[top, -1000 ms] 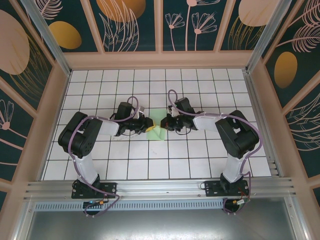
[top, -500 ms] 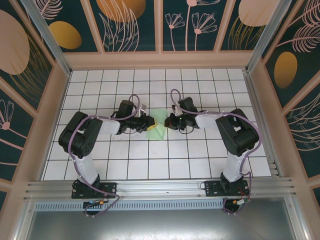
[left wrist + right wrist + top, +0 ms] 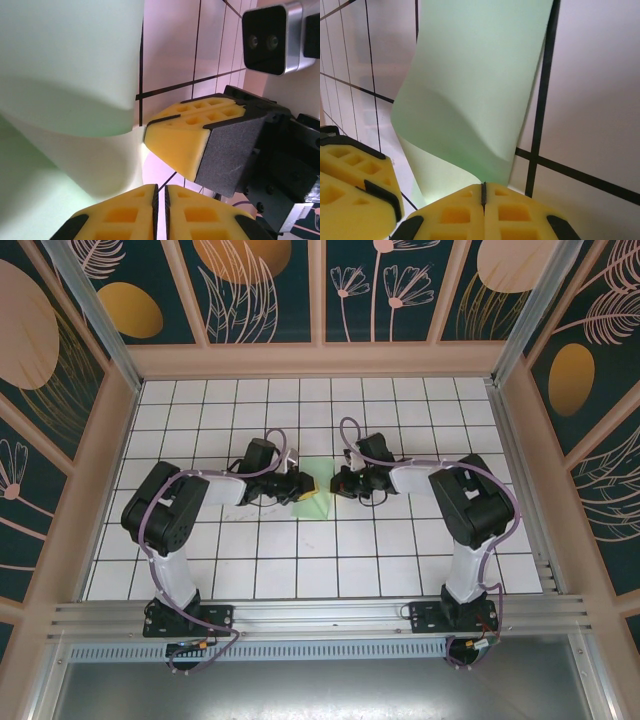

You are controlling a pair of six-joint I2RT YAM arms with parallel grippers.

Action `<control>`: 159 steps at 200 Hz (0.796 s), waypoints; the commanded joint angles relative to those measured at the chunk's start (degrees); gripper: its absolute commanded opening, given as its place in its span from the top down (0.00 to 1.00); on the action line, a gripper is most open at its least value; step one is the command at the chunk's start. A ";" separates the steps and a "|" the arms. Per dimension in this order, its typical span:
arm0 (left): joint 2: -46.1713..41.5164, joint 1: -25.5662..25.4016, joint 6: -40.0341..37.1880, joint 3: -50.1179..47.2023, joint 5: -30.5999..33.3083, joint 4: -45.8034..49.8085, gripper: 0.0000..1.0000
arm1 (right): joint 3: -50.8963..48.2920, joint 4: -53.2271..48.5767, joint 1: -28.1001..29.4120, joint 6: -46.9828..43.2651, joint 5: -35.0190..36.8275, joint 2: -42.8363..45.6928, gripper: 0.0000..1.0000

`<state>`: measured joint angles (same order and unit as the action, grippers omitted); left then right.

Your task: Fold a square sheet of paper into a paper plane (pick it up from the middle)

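Note:
The square sheet of paper (image 3: 318,502) is pale mint green and sits between my two grippers at the table's middle. It rises in a curl (image 3: 480,75), bent over on itself (image 3: 65,60). My right gripper (image 3: 336,483) is shut, and the fold of the sheet runs into the seam of its yellow fingers (image 3: 483,185). My left gripper (image 3: 303,490) faces it from the left, shut down to a thin slit (image 3: 160,187). The sheet ends just left of that slit, so I see nothing in it. The right gripper's finger (image 3: 185,135) is almost touching the left fingers.
White tiled table (image 3: 300,560) with black grid lines, walled by wooden rails (image 3: 320,360) and patterned panels. The right wrist camera (image 3: 272,37) is close in front of the left gripper. Both arm bases stand at the near edge.
The left gripper has shifted a little right and away, the right gripper has drawn slightly back to the right. The sheet curls up higher between them.

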<state>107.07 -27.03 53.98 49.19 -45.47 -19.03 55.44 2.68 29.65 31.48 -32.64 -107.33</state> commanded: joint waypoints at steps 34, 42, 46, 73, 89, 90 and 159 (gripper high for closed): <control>1.47 -1.00 -2.96 2.58 2.47 3.92 0.86 | 2.84 -0.96 -0.45 -3.04 -1.36 -2.24 0.99; 1.63 -1.01 -2.99 2.62 2.49 3.93 0.86 | 3.01 -1.06 -0.41 -3.10 -1.46 -2.50 0.99; 1.73 -1.01 -2.95 2.66 2.49 3.97 0.86 | 3.08 -1.08 -0.45 -3.17 -1.46 -2.53 0.99; 2.13 -1.21 -2.95 2.98 2.24 3.91 0.86 | 3.54 -1.34 -0.40 -3.52 -1.72 -2.81 0.99; 2.25 -1.45 -2.99 3.28 2.03 3.93 0.86 | 3.71 -1.76 -0.47 -3.62 -1.94 -2.80 0.99; 2.22 -1.45 -3.00 3.33 2.04 3.92 0.86 | 3.71 -1.74 -0.47 -3.62 -1.92 -2.80 0.99; -1.00 -1.54 -2.72 1.60 1.61 2.44 0.86 | 1.49 -3.28 0.12 -3.62 -2.69 -0.40 0.99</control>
<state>108.36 -28.21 52.14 51.33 -43.40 -16.03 57.78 0.99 29.67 28.80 -33.65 -109.25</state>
